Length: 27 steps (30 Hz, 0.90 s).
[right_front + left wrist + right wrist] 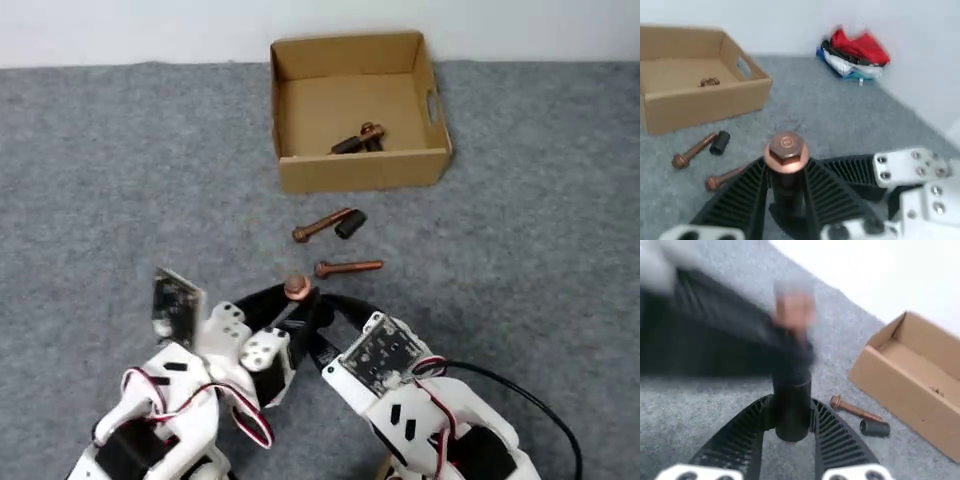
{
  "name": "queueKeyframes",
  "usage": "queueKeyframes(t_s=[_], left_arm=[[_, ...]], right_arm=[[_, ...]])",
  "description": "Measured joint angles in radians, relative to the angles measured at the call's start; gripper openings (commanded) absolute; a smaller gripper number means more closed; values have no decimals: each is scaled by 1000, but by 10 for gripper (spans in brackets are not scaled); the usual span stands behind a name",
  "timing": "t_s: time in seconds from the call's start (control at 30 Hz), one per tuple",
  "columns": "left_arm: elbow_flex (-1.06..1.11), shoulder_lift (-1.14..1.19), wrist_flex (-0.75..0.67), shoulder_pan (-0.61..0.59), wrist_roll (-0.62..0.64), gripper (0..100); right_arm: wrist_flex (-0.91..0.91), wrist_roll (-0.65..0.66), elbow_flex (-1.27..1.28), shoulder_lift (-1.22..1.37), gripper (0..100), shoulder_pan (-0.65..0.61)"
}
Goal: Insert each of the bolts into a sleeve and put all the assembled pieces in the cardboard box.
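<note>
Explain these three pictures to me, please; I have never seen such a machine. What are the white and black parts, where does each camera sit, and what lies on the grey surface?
These are two small robot arms side by side. One picture comes from a fixed camera looking down. The other two come from a camera on each arm's wrist, looking past its own black gripper.

The left gripper is shut on a copper bolt. The right gripper is shut on a black sleeve. The two grippers meet.

On the grey carpet lie a loose bolt beside a loose sleeve, and a second loose bolt. The cardboard box holds assembled pieces; I cannot tell how many.
</note>
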Motion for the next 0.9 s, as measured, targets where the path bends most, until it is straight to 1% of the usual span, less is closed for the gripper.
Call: queueKeyframes(t_s=[0.1, 0.23, 0.3, 0.53, 0.77, 0.83, 0.9], left_arm=[[34, -3, -9, 9, -44, 30], [48, -5, 23, 11, -83, 167], [48, -5, 43, 11, -87, 209], [49, -3, 78, 6, -89, 209], [-71, 6, 175, 6, -89, 209], [-109, 0, 206, -31, -94, 209], [-143, -2, 222, -91, -94, 207]], right_arm=[[0, 2, 12, 0, 8, 2], [2, 3, 21, 2, 8, -2], [2, 3, 21, 2, 8, 2], [3, 6, 20, 0, 8, 2], [0, 5, 25, -12, 8, 2], [0, 2, 32, -2, 8, 3], [0, -34, 38, -2, 8, 15]])
